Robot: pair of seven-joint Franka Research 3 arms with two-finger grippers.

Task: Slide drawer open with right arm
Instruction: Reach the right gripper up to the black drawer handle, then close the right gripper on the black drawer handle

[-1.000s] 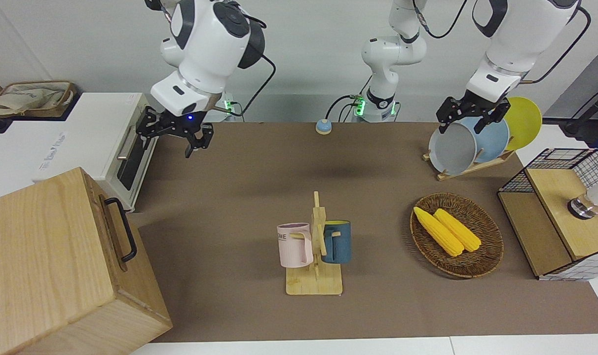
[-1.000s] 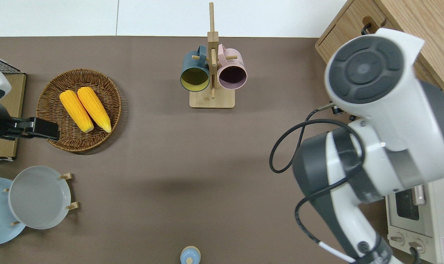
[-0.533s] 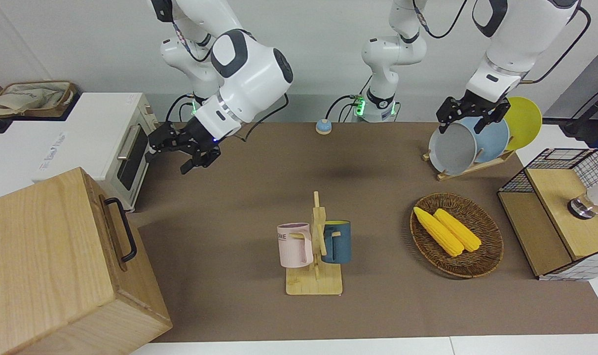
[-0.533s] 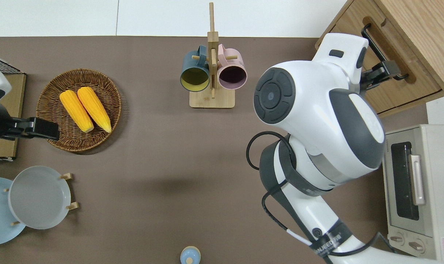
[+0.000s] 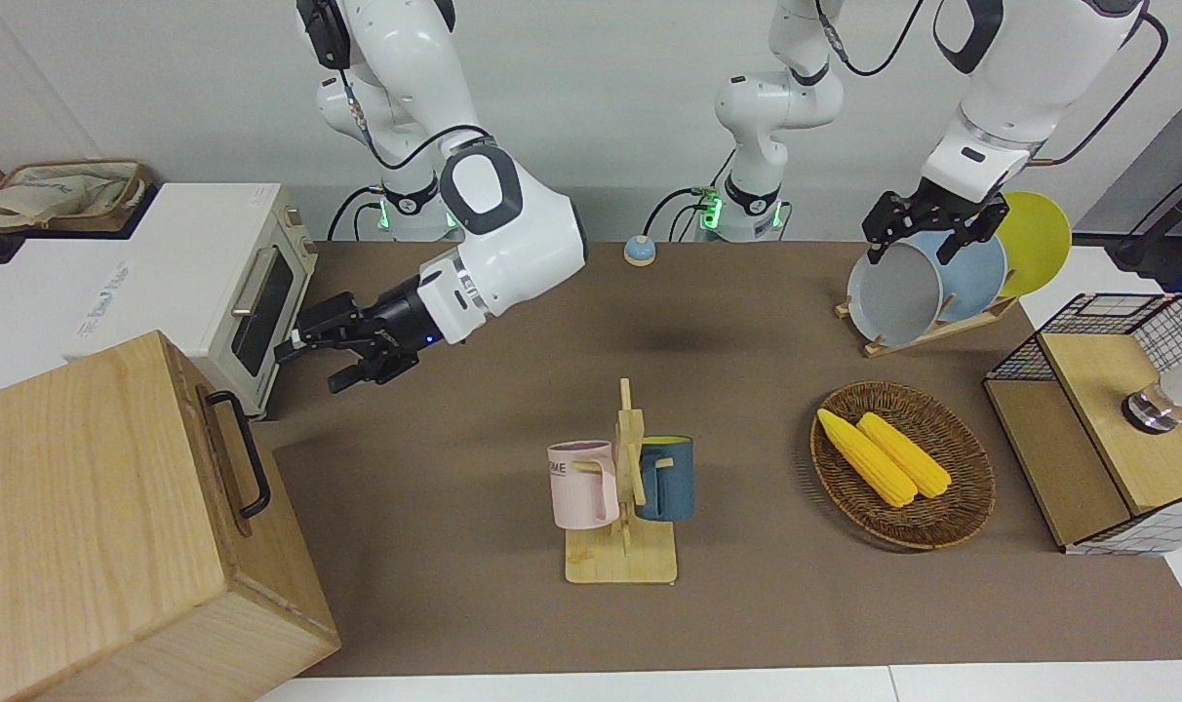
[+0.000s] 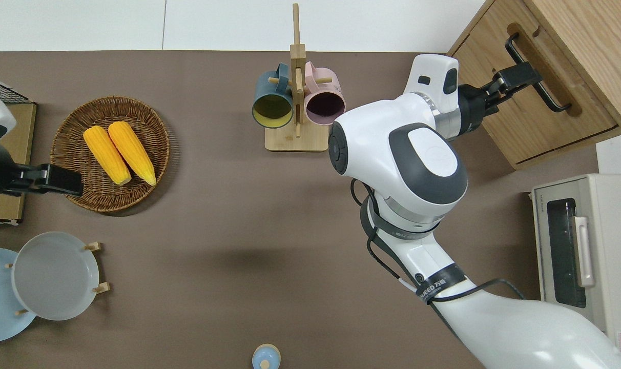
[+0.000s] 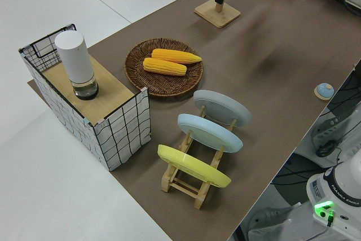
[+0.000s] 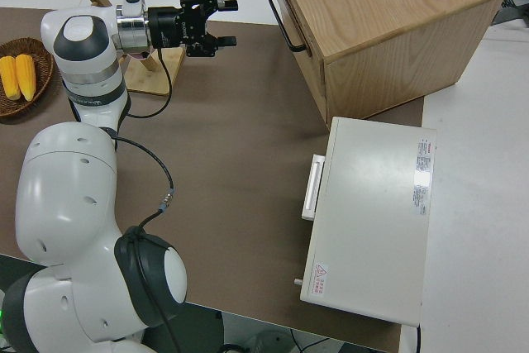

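The drawer [image 6: 546, 123] sits shut in the big pale wooden box [image 5: 94, 507] at the right arm's end of the table. Its black bar handle [image 6: 552, 98] runs across the front and also shows in the front view [image 5: 250, 453] and the right side view [image 8: 285, 18]. My right gripper [image 6: 520, 79] is stretched out level with its fingers open and pointing at the handle. In the right side view the right gripper [image 8: 227, 22] stands a short gap away from the bar, touching nothing. The left arm is parked, with the left gripper [image 5: 918, 239] open.
A white toaster oven [image 6: 582, 256] stands beside the box, nearer to the robots. A mug rack [image 5: 622, 487] with two mugs is mid-table. A basket [image 5: 962, 517] of corn, a plate rack [image 5: 879, 341] and a wire-mesh box [image 5: 1098, 419] lie toward the left arm's end.
The right arm has swung down from near the toaster oven and reached out toward the drawer handle, its gripper now level and close to the bar. The left arm has not moved.
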